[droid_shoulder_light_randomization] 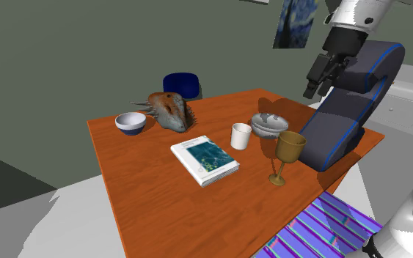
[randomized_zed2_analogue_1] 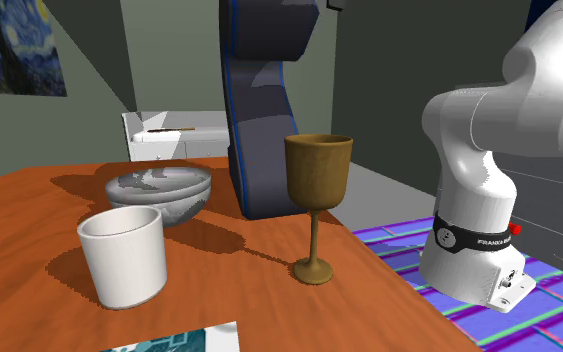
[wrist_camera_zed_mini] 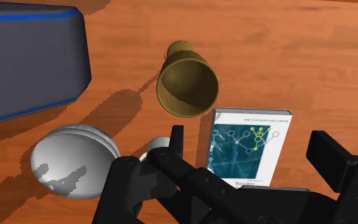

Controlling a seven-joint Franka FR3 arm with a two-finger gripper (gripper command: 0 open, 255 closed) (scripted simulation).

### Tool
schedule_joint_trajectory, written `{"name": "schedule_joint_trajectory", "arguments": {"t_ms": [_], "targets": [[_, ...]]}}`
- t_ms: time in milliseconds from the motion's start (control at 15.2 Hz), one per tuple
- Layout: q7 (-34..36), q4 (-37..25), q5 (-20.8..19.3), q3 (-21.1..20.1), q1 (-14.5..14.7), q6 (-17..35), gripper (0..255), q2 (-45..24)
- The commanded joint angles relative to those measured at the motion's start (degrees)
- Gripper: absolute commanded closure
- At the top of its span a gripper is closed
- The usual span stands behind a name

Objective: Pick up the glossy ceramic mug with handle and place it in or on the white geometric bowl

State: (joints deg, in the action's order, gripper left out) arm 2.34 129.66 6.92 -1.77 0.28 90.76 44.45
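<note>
**Approach phase, before the grasp.** The end effector [droid_shoulder_light_randomization: 312, 89] hangs high over the bench [droid_shoulder_light_randomization: 146, 198]. Its two fingers stand wide apart and hold nothing. In the wrist view the book [wrist_camera_zed_mini: 247, 149] lies in the gap between the fingers, untouched.

The mug [droid_shoulder_light_randomization: 240, 135] stands upright on the bench and is drawn plain white. No handle can be made out. It sits between the book and the bowl [droid_shoulder_light_randomization: 271, 124], just beside the bowl and not touching it. The bowl is a pale, faceted dish with nothing in it. A goblet [droid_shoulder_light_randomization: 289, 152] stands near both, toward the stand. A large dark blue-edged object [droid_shoulder_light_randomization: 344, 117] rises behind the bowl.

**Step in hand.** The task appears to be at its start, since the mug has not been lifted.

**Next move, as judged.**
- The end effector must shift sideways from the robot's side of the bench until it is over the mug.
- It then descends with the fingers straddling the wall or rim, and closes.
- Clearance is tight, because the bowl and goblet flank the mug, so a vertical descent seems safest.
- The carry to the bowl should be short.
</note>
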Motion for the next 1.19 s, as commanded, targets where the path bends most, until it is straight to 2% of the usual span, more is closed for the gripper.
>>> {"name": "schedule_joint_trajectory", "arguments": {"t_ms": [0, 528, 1122], "targets": [[0.0, 0.0, 0.0, 0.0, 0.0, 0.0, 0, 0.0], [-2.4, 0.5, -2.2, -0.7, -0.4, 12.2, 0, -13.6], [-3.8, -4.6, -5.4, -1.4, -1.0, 23.3, 0, -31.7]]}}
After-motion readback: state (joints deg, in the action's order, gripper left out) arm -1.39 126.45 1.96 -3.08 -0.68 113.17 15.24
